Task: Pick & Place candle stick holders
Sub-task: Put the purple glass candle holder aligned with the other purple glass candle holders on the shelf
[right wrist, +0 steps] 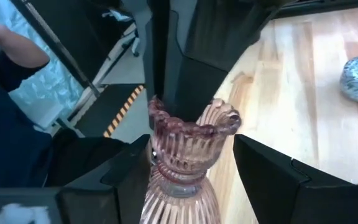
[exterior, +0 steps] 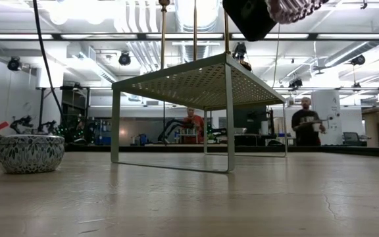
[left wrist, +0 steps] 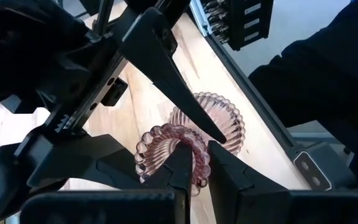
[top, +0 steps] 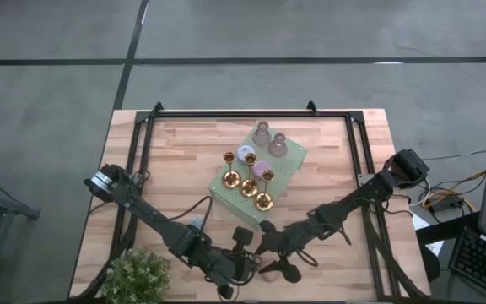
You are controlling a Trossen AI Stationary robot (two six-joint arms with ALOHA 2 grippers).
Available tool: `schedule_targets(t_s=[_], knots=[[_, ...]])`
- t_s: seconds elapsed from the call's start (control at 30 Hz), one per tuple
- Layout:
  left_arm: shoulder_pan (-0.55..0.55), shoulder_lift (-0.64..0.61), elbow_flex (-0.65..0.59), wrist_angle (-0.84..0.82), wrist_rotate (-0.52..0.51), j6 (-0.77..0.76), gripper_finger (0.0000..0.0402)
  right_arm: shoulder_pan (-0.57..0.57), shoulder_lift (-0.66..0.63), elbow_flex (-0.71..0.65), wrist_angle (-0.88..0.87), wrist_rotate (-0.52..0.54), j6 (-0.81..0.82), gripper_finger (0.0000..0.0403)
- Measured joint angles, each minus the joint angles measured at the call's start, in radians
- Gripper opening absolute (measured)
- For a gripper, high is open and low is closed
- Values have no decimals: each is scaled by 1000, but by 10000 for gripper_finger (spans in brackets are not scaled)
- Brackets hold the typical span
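Observation:
A pink ribbed glass candle holder (left wrist: 213,124) with a scalloped cup is held up above the table's near edge; it also shows in the right wrist view (right wrist: 182,168) and at the top of the low view (exterior: 295,9). My left gripper (left wrist: 201,171) is shut on its cup rim. My right gripper (right wrist: 191,177) is open, with its fingers on either side of the holder's neck; whether they touch it I cannot tell. Three gold candlesticks (top: 250,186) and small pastel holders (top: 262,167) stand by their bases on the pale-green dotted block (top: 287,169). My left gripper pinches the scalloped rim (left wrist: 194,152) of the holder's cup between its two fingers; one finger (left wrist: 179,174) seems to be inside the cup and the other (left wrist: 232,177) outside. The holder is lifted clear of the table.
The dotted block stands on thin legs (exterior: 229,138) at mid table, with two mauve glass holders (top: 270,139) on its far end. A leafy plant (top: 137,277) sits at the near left corner. People stand in the room beyond (exterior: 306,122).

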Motion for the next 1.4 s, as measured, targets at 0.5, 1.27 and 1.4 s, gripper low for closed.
schedule_targets(t_s=[0.5, 1.27, 1.4], knots=[[2, -5, 0, 15, -9, -26, 55, -1, 1, 0, -2, -46, -18, 113], [-4, -83, 2, 27, -63, -49, 57, 19, 0, -6, -65, -126, -28, 115], [-22, -109, 2, 35, -148, -25, 58, 21, 0, -6, -65, -126, -38, 115]])
